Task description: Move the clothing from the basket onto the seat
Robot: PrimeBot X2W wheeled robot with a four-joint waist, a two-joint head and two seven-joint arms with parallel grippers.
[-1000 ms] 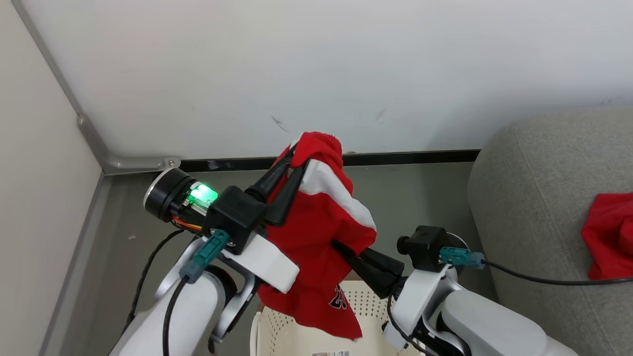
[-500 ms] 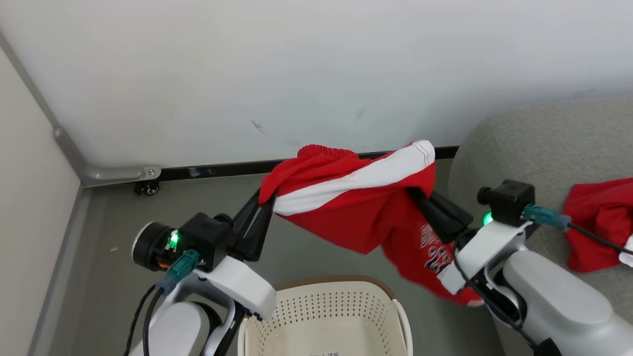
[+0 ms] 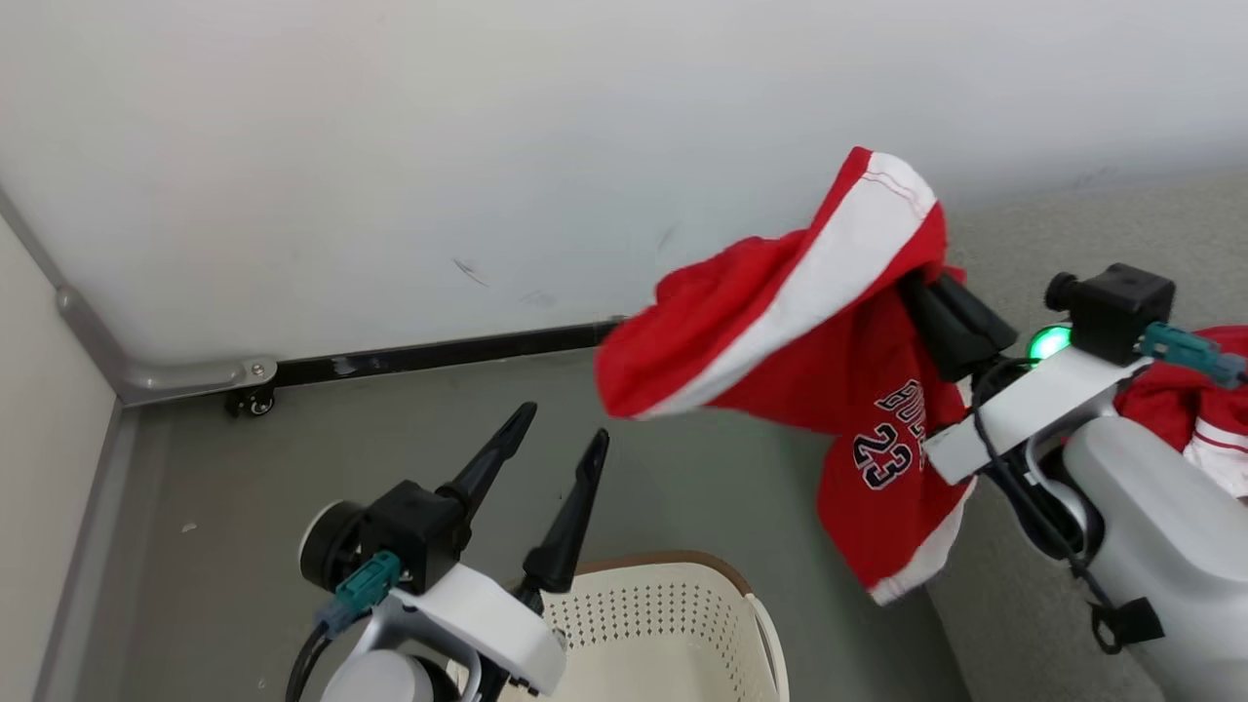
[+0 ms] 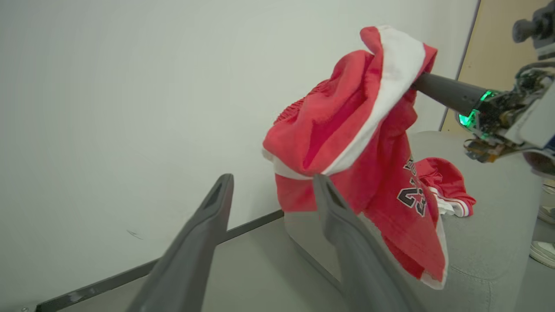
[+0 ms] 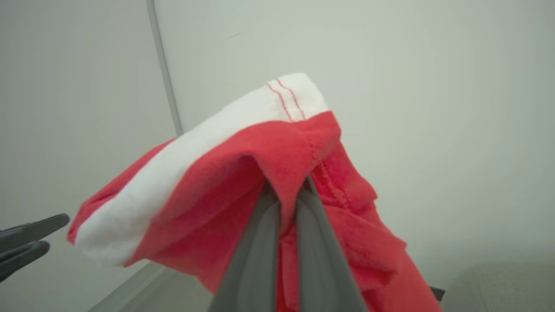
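Note:
A red garment of the clothing [image 3: 780, 331], with a white band and the number 23, hangs in the air from my right gripper [image 3: 918, 285], which is shut on a fold of it [image 5: 284, 190]. It hangs at the seat's [image 3: 1053, 219] left end. My left gripper [image 3: 564, 425] stands open and holds nothing, low above the basket [image 3: 663, 564], well left of the garment [image 4: 360, 130]. A second red garment [image 3: 1185, 405] lies crumpled on the grey seat [image 4: 490, 234] beyond my right arm.
A white wall with a black skirting strip [image 3: 439, 353] runs behind the grey floor [image 3: 244, 468]. A metal corner trim [image 3: 185, 373] and a small caster [image 3: 255, 401] sit at the far left. A shoe [image 4: 544, 255] shows past the seat.
My left gripper has let go of the garment, opened and dropped away low. My right gripper has carried the garment up and to the right. The head camera has turned right.

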